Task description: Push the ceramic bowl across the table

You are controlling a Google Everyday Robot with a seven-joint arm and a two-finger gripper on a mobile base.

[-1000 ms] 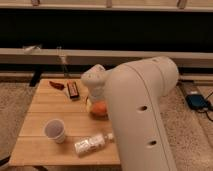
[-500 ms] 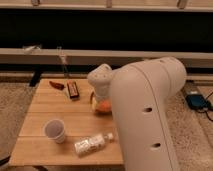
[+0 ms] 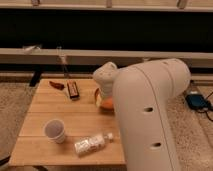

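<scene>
Reaching over the far right part of the table (image 3: 45, 115), the gripper (image 3: 104, 95) sits low behind the rounded white wrist housing (image 3: 106, 77), hidden by it. Right beneath it lies the ceramic bowl (image 3: 106, 103), only a glossy orange sliver showing past the bulky white arm (image 3: 150, 120). Pale wooden planks make up the table top. Nearer the front stand a small whitish paper cup (image 3: 54, 130) and a clear plastic bottle (image 3: 91, 144) lying on its side; its label cannot be read. A dark flat packet (image 3: 73, 89) lies toward the back.
</scene>
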